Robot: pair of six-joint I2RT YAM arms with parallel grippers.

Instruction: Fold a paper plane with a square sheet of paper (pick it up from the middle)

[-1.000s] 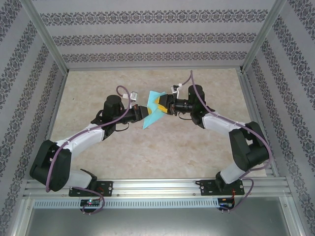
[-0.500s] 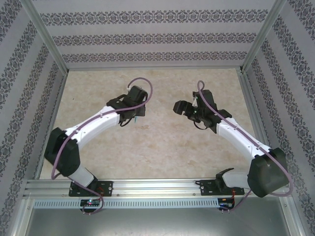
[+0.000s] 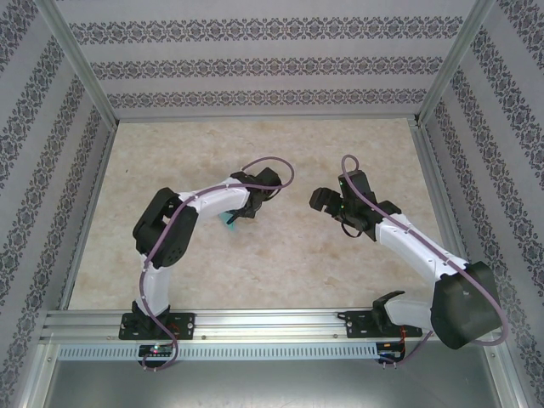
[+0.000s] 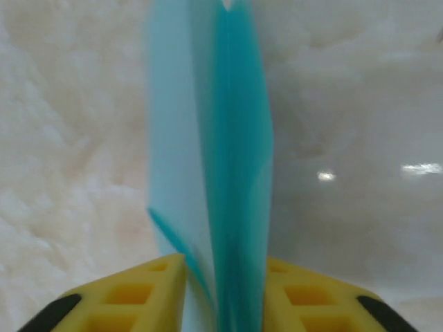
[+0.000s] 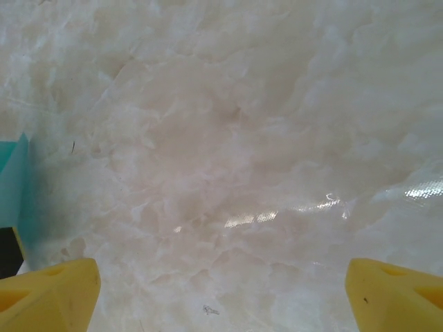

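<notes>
The paper plane (image 4: pixel 232 138) is a folded turquoise piece seen edge-on in the left wrist view, running away from the camera with its layers pressed together. My left gripper (image 4: pixel 225 270) is loosening on its near end, a yellow finger (image 4: pixel 138 294) on each side. From above, only a sliver of turquoise paper (image 3: pixel 228 222) shows under the left gripper (image 3: pixel 236 212), low over the table. My right gripper (image 3: pixel 321 201) hovers to the right of it, open and holding nothing. In the right wrist view its yellow fingertips (image 5: pixel 48 290) stand far apart, and a turquoise edge (image 5: pixel 14 183) shows at the far left.
The marble-patterned table (image 3: pixel 272 263) is bounded by patterned walls and aluminium posts (image 3: pixel 81 64). An aluminium rail (image 3: pixel 272 327) runs along the near edge with both arm bases. The left arm's elbow (image 3: pixel 161 229) is folded back toward the left.
A second ago both grippers held the paper between them. The right gripper has let go and drawn off right; the left arm has folded, carrying the paper down toward the table.
</notes>
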